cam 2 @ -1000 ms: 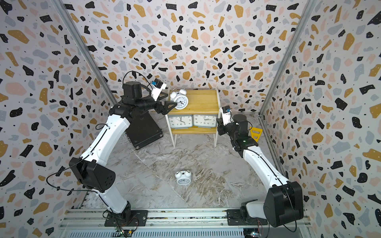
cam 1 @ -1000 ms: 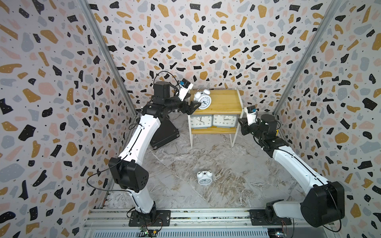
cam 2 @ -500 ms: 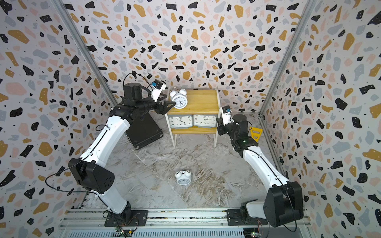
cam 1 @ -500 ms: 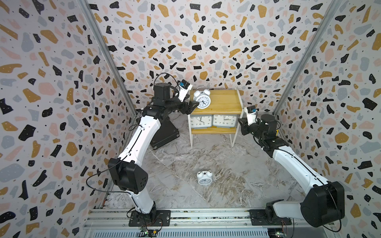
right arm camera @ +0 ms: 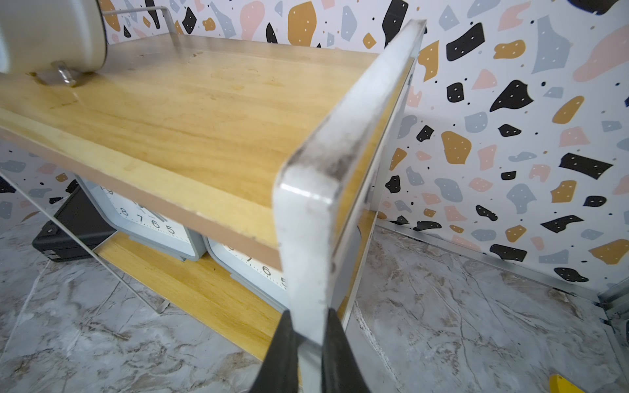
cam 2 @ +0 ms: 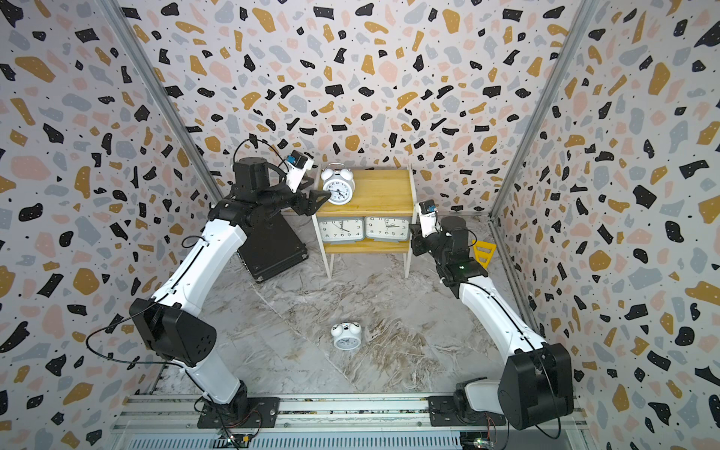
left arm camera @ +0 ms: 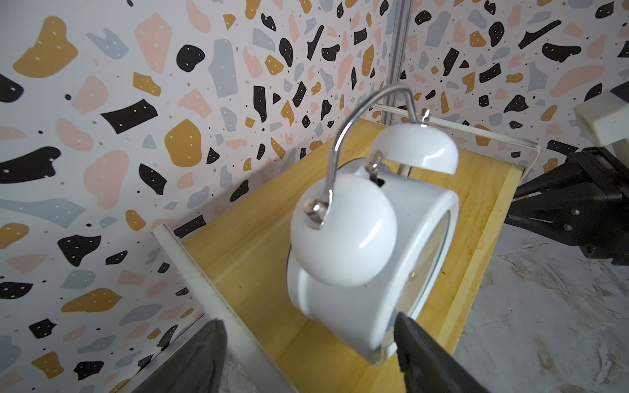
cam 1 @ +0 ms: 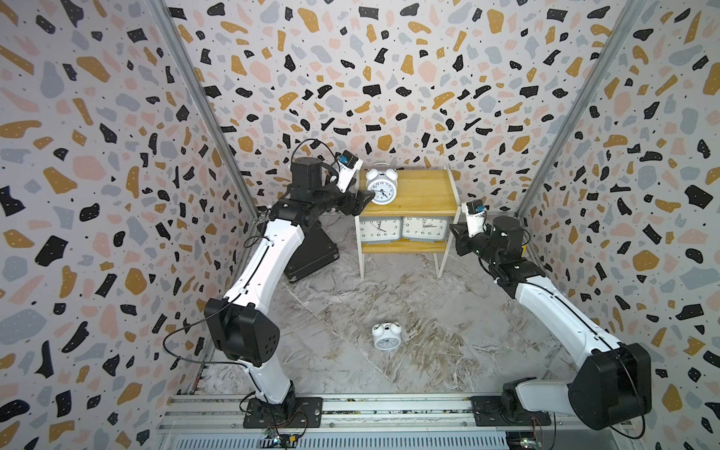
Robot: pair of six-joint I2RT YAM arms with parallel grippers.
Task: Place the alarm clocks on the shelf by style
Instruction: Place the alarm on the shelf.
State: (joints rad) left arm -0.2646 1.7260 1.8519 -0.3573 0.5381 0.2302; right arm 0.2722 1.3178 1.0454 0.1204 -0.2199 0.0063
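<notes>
A white twin-bell alarm clock [cam 1: 382,187] [left arm camera: 367,258] stands at the left end of the shelf's [cam 1: 422,191] top board. My left gripper [cam 1: 361,199] [left arm camera: 308,318] is open at that end. One finger [left arm camera: 418,354] lies against the clock's front rim, and the other finger is outside the white side frame. Two grey clocks [cam 1: 380,230] [cam 1: 425,228] stand side by side on the lower board. Another twin-bell clock [cam 1: 385,336] lies on the floor. My right gripper [cam 1: 456,233] [right arm camera: 309,313] is shut on the shelf's right side frame [right arm camera: 316,204].
A black flat case [cam 1: 311,249] lies on the floor left of the shelf, under my left arm. A yellow triangular piece [cam 2: 483,251] sits behind my right wrist by the wall. Patterned walls close in on three sides.
My left wrist has shifted slightly beside the clock on the top board. That clock has tipped upright; the other clocks, the shelf and my right arm have stayed where they were.
</notes>
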